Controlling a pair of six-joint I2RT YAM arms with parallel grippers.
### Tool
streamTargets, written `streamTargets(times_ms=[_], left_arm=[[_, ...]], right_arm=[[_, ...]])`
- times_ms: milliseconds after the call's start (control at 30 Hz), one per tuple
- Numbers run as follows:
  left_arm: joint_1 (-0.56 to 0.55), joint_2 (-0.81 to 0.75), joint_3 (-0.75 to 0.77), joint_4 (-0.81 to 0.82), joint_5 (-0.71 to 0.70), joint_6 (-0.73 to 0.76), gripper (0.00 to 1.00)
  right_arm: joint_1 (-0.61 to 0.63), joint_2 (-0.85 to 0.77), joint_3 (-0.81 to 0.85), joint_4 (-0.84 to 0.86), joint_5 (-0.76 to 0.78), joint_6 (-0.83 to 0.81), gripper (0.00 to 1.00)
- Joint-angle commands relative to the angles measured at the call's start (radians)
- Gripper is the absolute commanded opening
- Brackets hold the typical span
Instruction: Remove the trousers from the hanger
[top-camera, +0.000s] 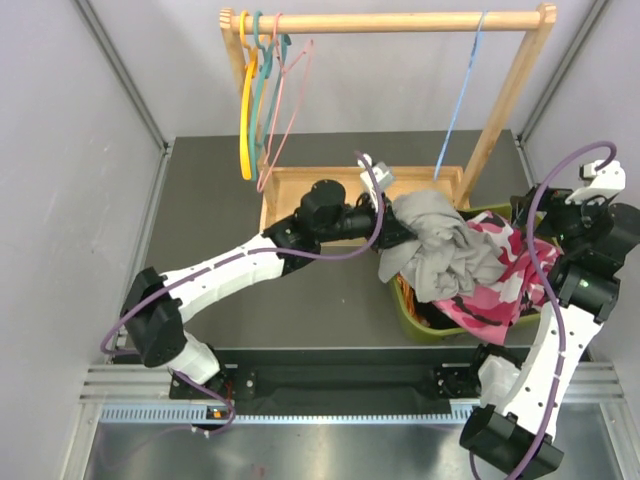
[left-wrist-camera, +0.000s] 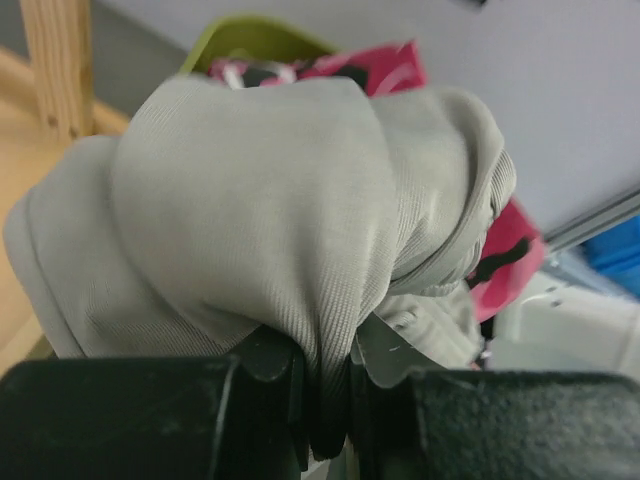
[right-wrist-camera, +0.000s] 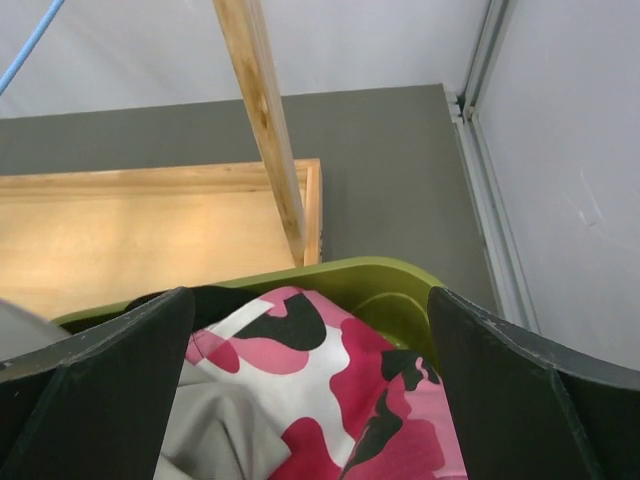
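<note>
my left tool (left-wrist-camera: 325, 405) is pinched shut on a fold of the grey trousers (left-wrist-camera: 250, 200), holding them over the edge of the green bin (right-wrist-camera: 375, 275), likely to drop them onto the pink camouflage pair (right-wrist-camera: 340, 410); my right tool (right-wrist-camera: 315, 370) gapes wide above, empty.

Free lane: bare table (top-camera: 320, 305) left of the bin (right-wrist-camera: 370, 270), nearer than the rack base (top-camera: 290, 195), but your left arm (top-camera: 230, 272) lies diagonally across it. The grey trousers (top-camera: 450, 255) pile above the bin rim. Just beyond it, the slanted rack post (top-camera: 500, 110) and blue hanger (top-camera: 460, 105) crowd the far side. Three hangers (top-camera: 262, 100) fill the left end of the rail (top-camera: 390, 20); mid-rail is open.
</note>
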Motion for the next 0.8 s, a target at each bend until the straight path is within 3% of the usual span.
streamTargets(times_ms=[0,433,533,567,600,700,767], left_arm=[[-0.018,0.006,-0.065,0.03,-0.065,0.083,0.0],[-0.199,0.382,0.05,-0.053,-0.171,0.118,0.07],[-0.22,0.427,0.091,-0.094,-0.191,0.123,0.17],[-0.223,0.43,0.091,-0.099,-0.203,0.125,0.29],[-0.223,0.421,0.087,-0.1,-0.235,0.128,0.34],[-0.226,0.349,0.055,-0.102,-0.301,0.141,0.53],[-0.226,0.266,0.032,-0.091,-0.321,0.161,0.59]], right_arm=[[-0.011,-0.025,-0.014,0.037,-0.025,-0.026,1.0],[-0.013,-0.077,-0.066,-0.038,-0.009,-0.108,1.0],[-0.013,-0.079,-0.067,-0.045,-0.005,-0.112,1.0],[-0.013,-0.08,-0.066,-0.045,-0.005,-0.114,1.0],[-0.013,-0.084,-0.064,-0.048,-0.005,-0.123,1.0],[-0.013,-0.087,-0.06,-0.059,-0.005,-0.14,1.0],[-0.013,-0.085,-0.06,-0.067,-0.009,-0.151,1.0]])
